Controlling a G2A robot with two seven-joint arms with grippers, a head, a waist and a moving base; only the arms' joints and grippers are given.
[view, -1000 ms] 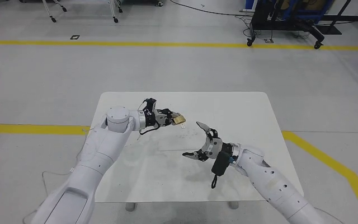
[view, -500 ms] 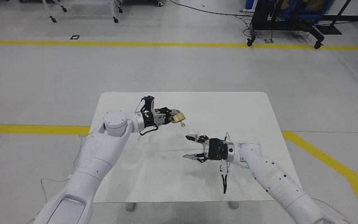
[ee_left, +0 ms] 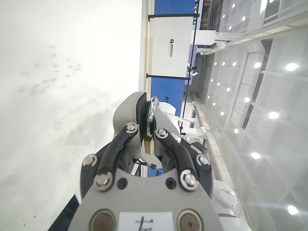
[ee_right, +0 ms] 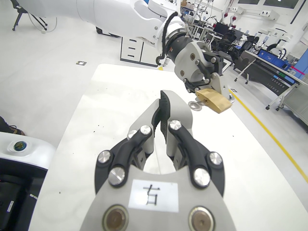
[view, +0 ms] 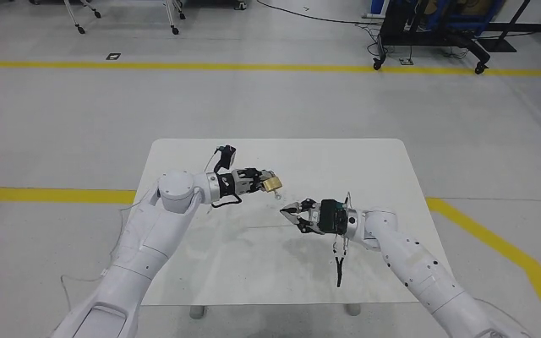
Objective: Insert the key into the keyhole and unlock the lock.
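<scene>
Padlock (ee_right: pixel 214 101) clamped in left pincer (ee_right: pixel 213 87), key (ee_right: pixel 195 105) in its keyhole, right pincer (ee_right: pixel 163 102) closed, empty, near key

left gripper (view: pixel 260 179) clamped (raised) | right gripper (view: pixel 289 212) closed, facing it
</scene>
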